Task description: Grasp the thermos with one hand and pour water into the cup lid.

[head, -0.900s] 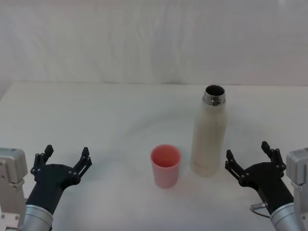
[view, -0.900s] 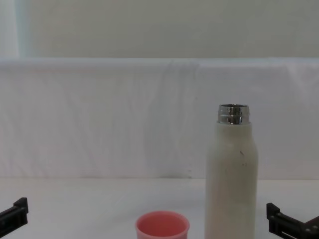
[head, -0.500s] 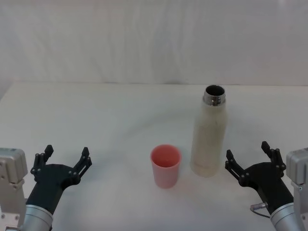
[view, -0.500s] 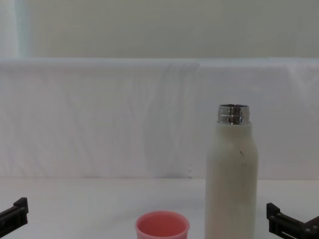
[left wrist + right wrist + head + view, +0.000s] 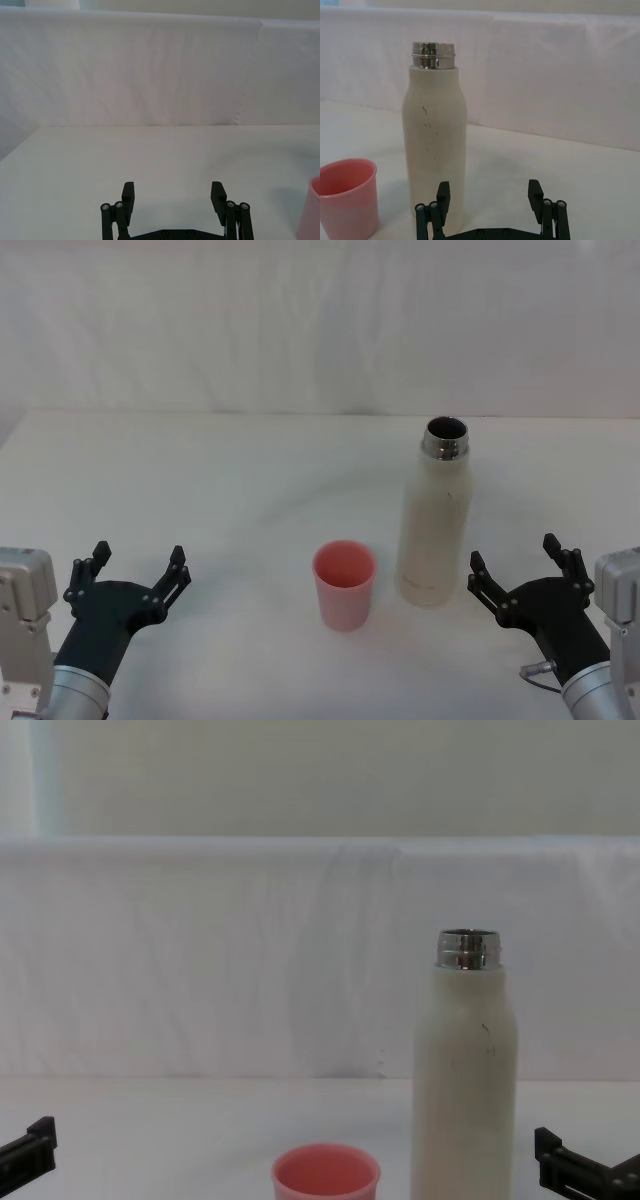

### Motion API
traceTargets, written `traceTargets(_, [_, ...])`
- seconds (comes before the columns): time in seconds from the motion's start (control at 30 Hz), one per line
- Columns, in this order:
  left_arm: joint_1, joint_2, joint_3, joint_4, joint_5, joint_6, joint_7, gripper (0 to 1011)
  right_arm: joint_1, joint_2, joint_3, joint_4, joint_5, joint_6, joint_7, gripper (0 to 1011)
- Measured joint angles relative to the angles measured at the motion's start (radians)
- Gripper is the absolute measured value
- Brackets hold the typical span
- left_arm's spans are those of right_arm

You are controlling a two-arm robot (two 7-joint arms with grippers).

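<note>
The right hand (image 5: 489, 194) hangs spread before the upright thermos (image 5: 435, 135), with the cup lid (image 5: 347, 197) just beside it.

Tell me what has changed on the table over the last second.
Nothing has visibly changed. The thermos stands upright and uncapped beside the cup lid. The left gripper and the right gripper stay open near the table's front edge, holding nothing.

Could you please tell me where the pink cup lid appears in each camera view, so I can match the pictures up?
Head view: the cup lid stands low in the middle, left of the thermos.
Left wrist view: a pink sliver at the lower right edge.
Right wrist view: the lower left corner, beside the thermos.
Chest view: bottom middle, cut by the edge.
Shared landmark: the thermos, in all but the left wrist view.
</note>
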Motion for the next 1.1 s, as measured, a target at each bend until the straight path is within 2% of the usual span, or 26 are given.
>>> traceTargets(0.73, [0.000,0.000,0.000,0.000,0.000,0.000,0.000,1001,0.000,0.000,0.000,0.000,0.000,0.000,0.000,1003])
traceTargets(1.1, [0.000,0.000,0.000,0.000,0.000,0.000,0.000,1001,-0.001,0.005,0.016,-0.016,-0.026,0.015,0.056,1003])
